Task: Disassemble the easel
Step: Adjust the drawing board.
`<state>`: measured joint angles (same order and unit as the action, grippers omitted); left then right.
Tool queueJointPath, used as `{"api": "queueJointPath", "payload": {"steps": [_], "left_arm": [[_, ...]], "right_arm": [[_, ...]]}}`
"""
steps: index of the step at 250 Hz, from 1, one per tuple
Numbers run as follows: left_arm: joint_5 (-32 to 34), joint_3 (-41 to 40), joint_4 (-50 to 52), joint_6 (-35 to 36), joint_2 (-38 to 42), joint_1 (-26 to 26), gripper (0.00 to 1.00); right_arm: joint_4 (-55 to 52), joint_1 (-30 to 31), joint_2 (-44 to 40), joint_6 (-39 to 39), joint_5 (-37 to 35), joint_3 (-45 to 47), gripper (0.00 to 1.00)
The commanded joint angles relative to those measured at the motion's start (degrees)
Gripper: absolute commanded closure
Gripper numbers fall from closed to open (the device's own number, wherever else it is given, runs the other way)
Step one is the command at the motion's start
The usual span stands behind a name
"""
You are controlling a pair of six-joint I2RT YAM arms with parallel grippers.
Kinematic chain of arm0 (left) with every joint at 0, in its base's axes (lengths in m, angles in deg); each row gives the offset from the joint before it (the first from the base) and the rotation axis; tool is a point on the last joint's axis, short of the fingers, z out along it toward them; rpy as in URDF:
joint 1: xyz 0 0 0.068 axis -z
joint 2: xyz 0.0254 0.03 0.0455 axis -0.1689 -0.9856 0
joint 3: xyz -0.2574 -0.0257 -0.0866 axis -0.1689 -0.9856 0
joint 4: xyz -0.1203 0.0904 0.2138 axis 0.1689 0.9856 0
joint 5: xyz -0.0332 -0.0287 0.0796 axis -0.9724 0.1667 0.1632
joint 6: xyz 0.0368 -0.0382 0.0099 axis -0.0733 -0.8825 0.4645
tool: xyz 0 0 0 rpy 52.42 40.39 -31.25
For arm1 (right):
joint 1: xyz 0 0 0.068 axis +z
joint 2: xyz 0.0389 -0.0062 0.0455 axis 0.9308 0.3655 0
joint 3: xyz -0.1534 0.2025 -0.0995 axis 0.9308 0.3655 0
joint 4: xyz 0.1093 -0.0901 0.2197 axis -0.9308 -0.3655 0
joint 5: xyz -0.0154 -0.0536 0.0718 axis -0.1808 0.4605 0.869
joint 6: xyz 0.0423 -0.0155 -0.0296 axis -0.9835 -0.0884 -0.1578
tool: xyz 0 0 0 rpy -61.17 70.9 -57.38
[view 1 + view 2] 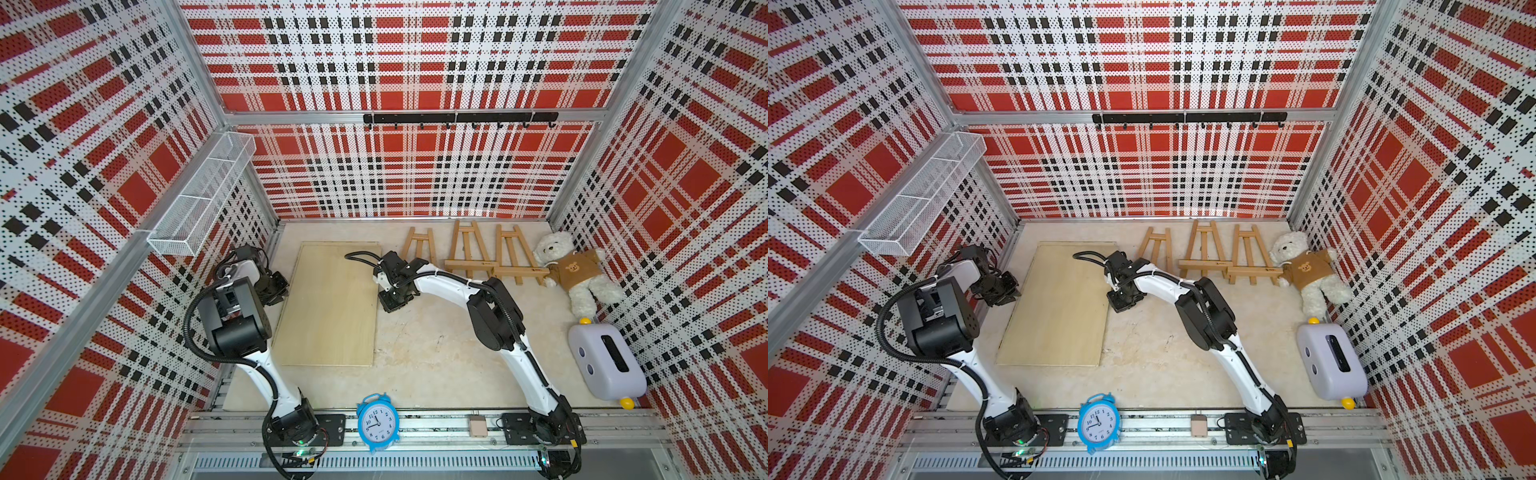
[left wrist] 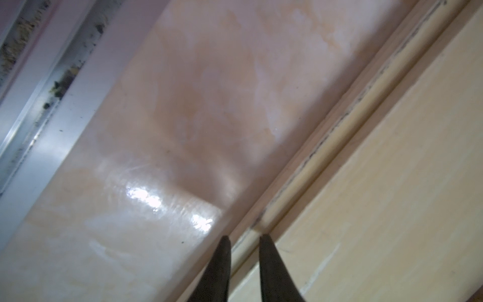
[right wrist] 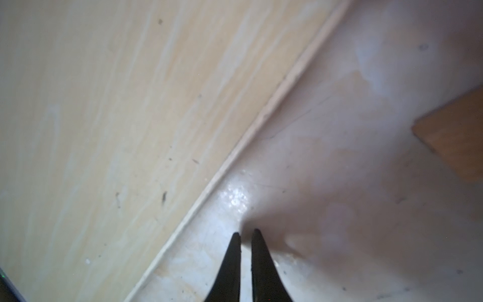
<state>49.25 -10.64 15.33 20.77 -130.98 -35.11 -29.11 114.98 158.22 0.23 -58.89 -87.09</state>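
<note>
Beige marbled surface (image 1: 436, 353), red plaid walls (image 1: 395, 166). We see the left fingers (image 2: 219, 269), narrowly parted, straddling the left edge of the flat wooden board (image 1: 332, 307); we cannot tell whether they grip it. The right fingers (image 3: 232, 261), closed and empty, point down just off its right edge. Three easels (image 1: 469, 253) stand farther right, behind the outstretched right arm (image 1: 490, 307).

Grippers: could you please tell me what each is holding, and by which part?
Left gripper straddles the edge of the board; whether it grips cannot be told. Right gripper is shut on nothing.
</note>
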Motion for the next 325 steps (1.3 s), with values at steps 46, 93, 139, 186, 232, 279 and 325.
{"api": "queueJointPath", "payload": {"steps": [46,93,139,186,232,279,325], "left_arm": [[-0.5,1.4,0.8,-0.4,-1.0,1.2,0.75],[-0.6,1.1,0.7,-0.4,-0.8,1.3,0.75],[-0.5,0.8,0.8,-0.4,-0.7,1.4,0.75],[-0.8,0.8,0.7,-0.4,-0.7,1.5,0.75],[-1.0,0.7,0.4,-0.4,-0.7,1.6,0.75],[-1.2,1.1,0.4,-0.4,-0.6,1.8,0.75],[-1.3,1.3,0.2,-2.0,-0.2,2.5,0.75]], "right_arm": [[-2.8,2.4,1.1,4.1,-1.5,-3.8,0.86],[-4.4,3.1,4.2,4.9,-1.1,-8.9,0.86],[-5.4,3.2,6.9,4.7,-0.6,-13.9,0.86],[-5.3,3.2,8.8,4.4,-0.9,-17.3,0.85],[-5.6,3.1,11.1,3.8,-0.4,-21.9,0.85],[-5.4,3.0,11.9,3.5,-0.8,-23.6,0.84],[-4.6,2.6,12.2,2.5,-0.4,-24.5,0.83]]}}
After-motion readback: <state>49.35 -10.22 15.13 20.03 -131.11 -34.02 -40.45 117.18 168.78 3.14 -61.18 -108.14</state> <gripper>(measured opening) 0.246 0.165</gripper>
